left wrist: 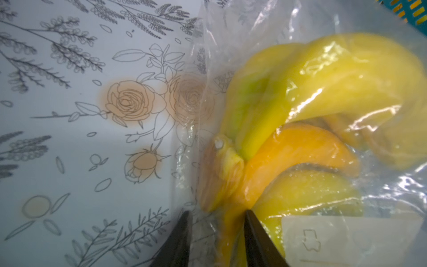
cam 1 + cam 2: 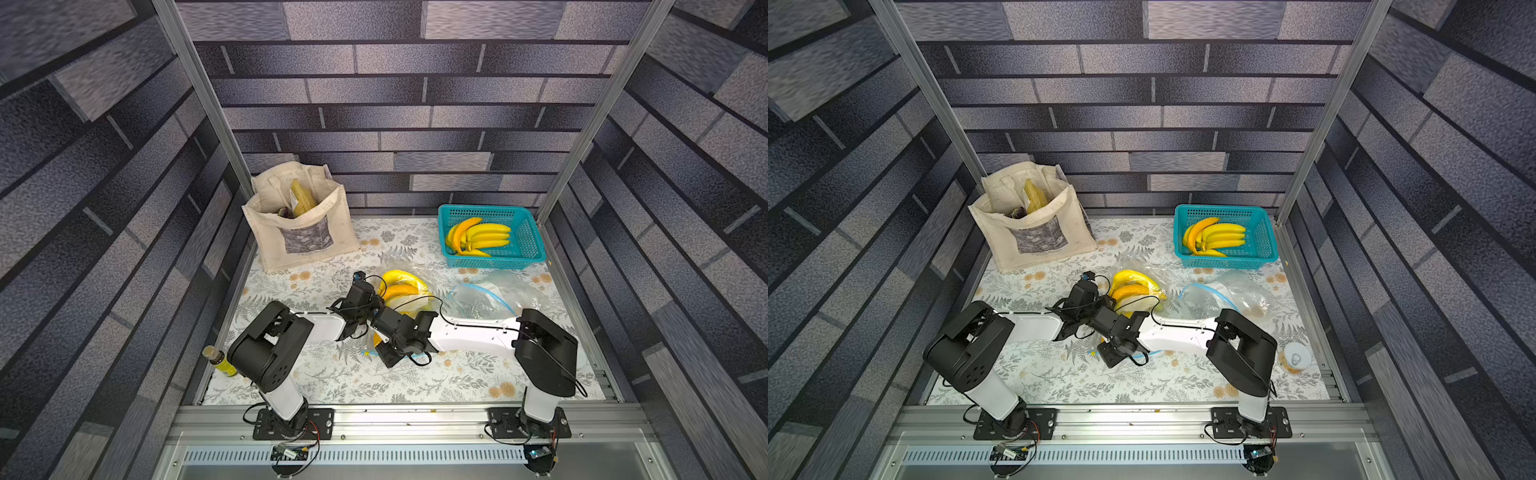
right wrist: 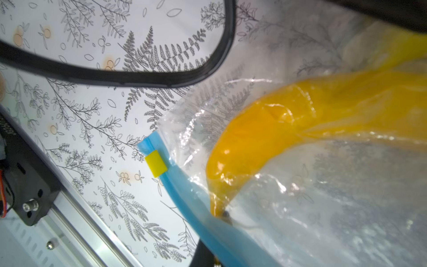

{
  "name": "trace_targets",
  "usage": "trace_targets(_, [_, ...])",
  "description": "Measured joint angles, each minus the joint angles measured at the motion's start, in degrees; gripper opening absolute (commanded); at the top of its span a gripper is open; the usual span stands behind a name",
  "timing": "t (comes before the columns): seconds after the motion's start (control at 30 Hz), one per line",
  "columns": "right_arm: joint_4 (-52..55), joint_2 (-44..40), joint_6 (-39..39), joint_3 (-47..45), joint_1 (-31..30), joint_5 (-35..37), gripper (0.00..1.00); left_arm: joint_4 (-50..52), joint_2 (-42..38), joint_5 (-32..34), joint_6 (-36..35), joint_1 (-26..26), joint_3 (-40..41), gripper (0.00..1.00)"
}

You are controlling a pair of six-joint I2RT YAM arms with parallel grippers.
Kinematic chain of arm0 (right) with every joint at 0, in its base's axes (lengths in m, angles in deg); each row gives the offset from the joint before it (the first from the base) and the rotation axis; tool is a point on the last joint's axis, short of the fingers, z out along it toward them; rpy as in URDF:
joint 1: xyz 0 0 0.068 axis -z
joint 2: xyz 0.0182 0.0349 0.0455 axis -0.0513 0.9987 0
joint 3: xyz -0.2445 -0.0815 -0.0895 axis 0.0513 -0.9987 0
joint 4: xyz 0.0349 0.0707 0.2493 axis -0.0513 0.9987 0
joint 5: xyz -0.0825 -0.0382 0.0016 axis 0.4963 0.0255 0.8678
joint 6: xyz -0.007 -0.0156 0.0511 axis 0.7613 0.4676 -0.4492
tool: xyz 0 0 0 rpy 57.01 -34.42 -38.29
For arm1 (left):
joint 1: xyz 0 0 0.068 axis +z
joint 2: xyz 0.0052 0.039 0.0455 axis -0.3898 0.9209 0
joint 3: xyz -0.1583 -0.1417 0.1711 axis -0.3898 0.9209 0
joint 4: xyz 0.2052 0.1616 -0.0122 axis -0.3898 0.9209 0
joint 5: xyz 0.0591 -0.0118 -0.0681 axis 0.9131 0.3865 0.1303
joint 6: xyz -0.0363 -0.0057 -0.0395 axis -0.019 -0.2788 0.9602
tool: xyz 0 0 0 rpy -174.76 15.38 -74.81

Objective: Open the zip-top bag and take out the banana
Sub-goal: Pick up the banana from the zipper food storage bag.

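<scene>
Lying crumpled, clear zip-top bag (image 3: 346,196), right end effector (image 3: 219,256) pinching banana tip by its blue seal (image 3: 184,191), left end effector (image 1: 218,216) straddling bagged banana (image 1: 300,150)

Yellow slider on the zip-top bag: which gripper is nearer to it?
Right. The right gripper is shut on the banana's tip by the blue zip strip just beside the yellow slider; the left gripper straddles the bagged bananas farther away.

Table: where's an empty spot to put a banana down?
Bare: the front strip of table between the arm bases, and the back between tote bag and basket. Crowded: the middle, by the bag of bananas and the empty bag.
</scene>
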Motion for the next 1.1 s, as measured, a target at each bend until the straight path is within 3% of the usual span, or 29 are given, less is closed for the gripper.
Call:
trace_targets(0.23, [0.46, -5.18, 0.22, -2.60, 0.02, -6.97, 0.01, 0.04, 0.00, 0.04, 0.17, 0.48, 0.02, 0.38])
trace_targets(0.57, [4.50, -25.46, 0.15, -10.84, -0.09, -24.76, 0.00, 2.23, 1.27, 0.66, 0.17, 0.85, -2.47, 0.38])
trace_targets(0.73, [7.13, -37.48, -0.22, -11.50, -0.09, -28.48, 0.00, 3.82, 2.01, 1.07, 0.17, 0.98, -4.09, 0.38])
trace_targets(0.9, [14.99, -51.63, 0.22, -6.43, 0.85, -18.67, 0.00, 4.87, 2.05, 1.70, 0.17, 1.11, -4.63, 0.38])
trace_targets(1.0, [18.62, -56.26, 1.36, -0.85, 3.58, -5.53, 0.00, 5.25, 2.16, 1.70, 0.15, 1.11, -4.85, 0.38])
trace_targets(1.1, [19.39, -58.18, 5.27, 1.99, 10.64, 6.25, 0.00, 5.31, 2.84, 1.68, 0.15, 1.11, -5.66, 0.38])
